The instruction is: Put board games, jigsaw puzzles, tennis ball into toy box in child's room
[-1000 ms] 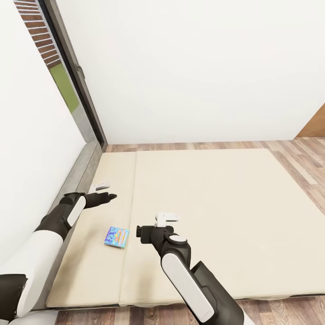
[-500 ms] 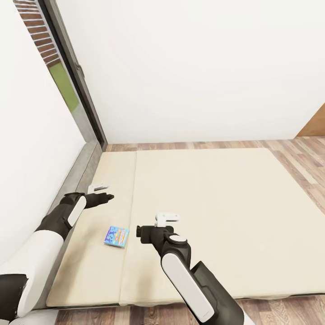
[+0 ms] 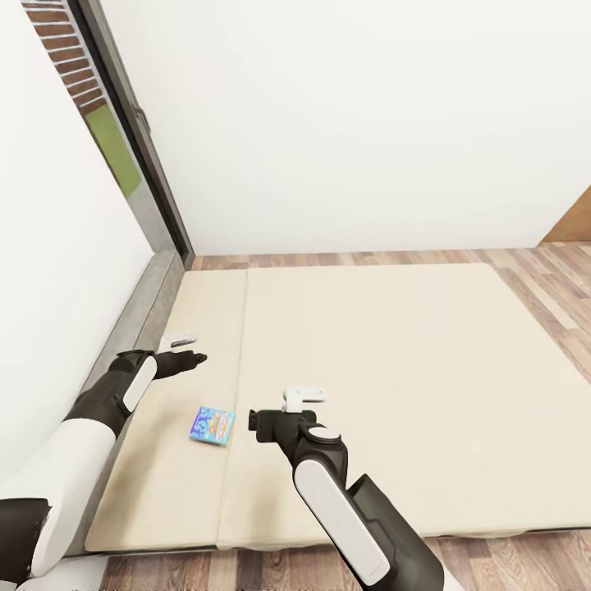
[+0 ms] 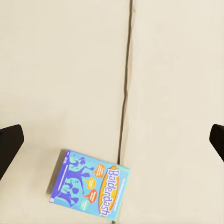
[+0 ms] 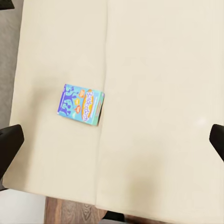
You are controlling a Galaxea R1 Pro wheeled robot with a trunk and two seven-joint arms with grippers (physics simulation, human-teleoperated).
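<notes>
A small blue board game (image 3: 213, 425) lettered Balderdash lies flat on the bed (image 3: 369, 369), on the narrow mattress part just beside the seam. It also appears as the blue box (image 4: 91, 189) in the left wrist view and the blue box (image 5: 80, 104) in the right wrist view. My left gripper (image 3: 197, 358) hovers over the mattress beyond the box, open, its dark fingers (image 4: 10, 142) spread wide. Just to the box's right, my right gripper (image 3: 253, 423) hangs open with fingers (image 5: 9, 147) far apart and nothing between them. The toy box, table, jigsaw puzzles and tennis ball are out of view.
The grey headboard (image 3: 144, 316) runs along the bed's left side under a white wall and a dark window frame (image 3: 135, 139). Wood floor (image 3: 542, 279) borders the bed at the back, right and front. A brown door edge (image 3: 574, 226) stands at the far right.
The head view has tilted a little, so the bed sits slightly higher in the picture. My left gripper has drawn back slightly. The blue box and right arm stay put.
</notes>
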